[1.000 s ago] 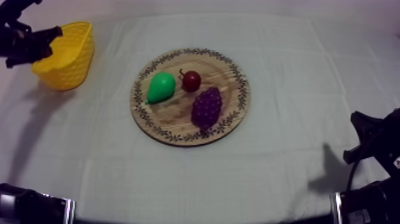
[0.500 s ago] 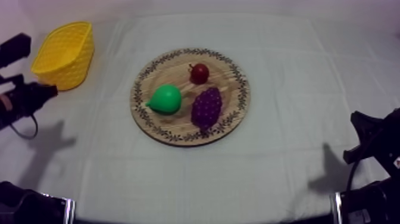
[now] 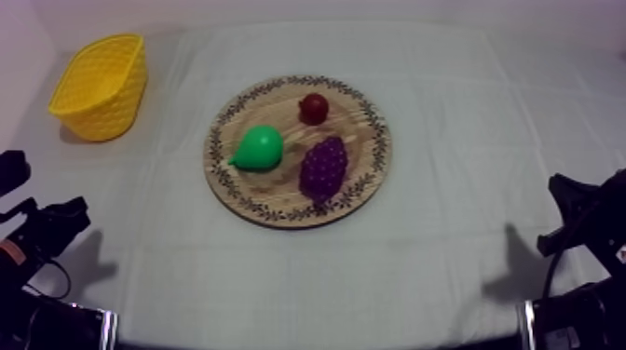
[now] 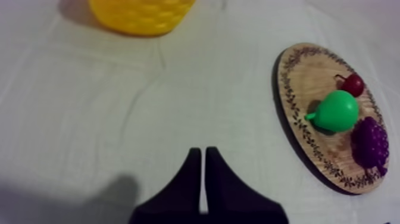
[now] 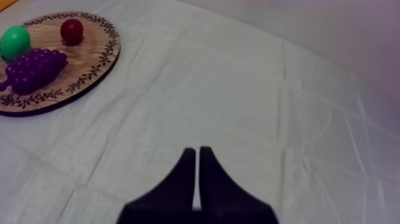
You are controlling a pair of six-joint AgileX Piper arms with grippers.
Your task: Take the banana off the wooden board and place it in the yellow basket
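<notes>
1. Low at the left side of the table, my left gripper (image 4: 202,151) has its two black fingers pressed together in a thin wedge. Nothing is between them.
2. It hangs over bare grey-white cloth (image 3: 447,112), well apart from the yellow basket (image 3: 114,110) and the round wooden board (image 3: 279,191).
3. My right gripper (image 5: 197,150) sits low at the right side of the table. Its fingers are pressed together too, and they hold nothing.
4. Bare cloth lies under it, and the board is well away from it.
5. The board lies in the middle of the table with three toy fruits on it.
6. The green pear (image 3: 258,149) lies on the side of the board nearer the basket.
7. The small red fruit (image 3: 314,108) sits near the far rim.
8. The bunch of grapes (image 3: 323,168) lies just beside the pear.
9. The basket stands at the far left corner, apart from the board.
10. Its inside looks all yellow, so I cannot tell if the banana is in it.
</notes>
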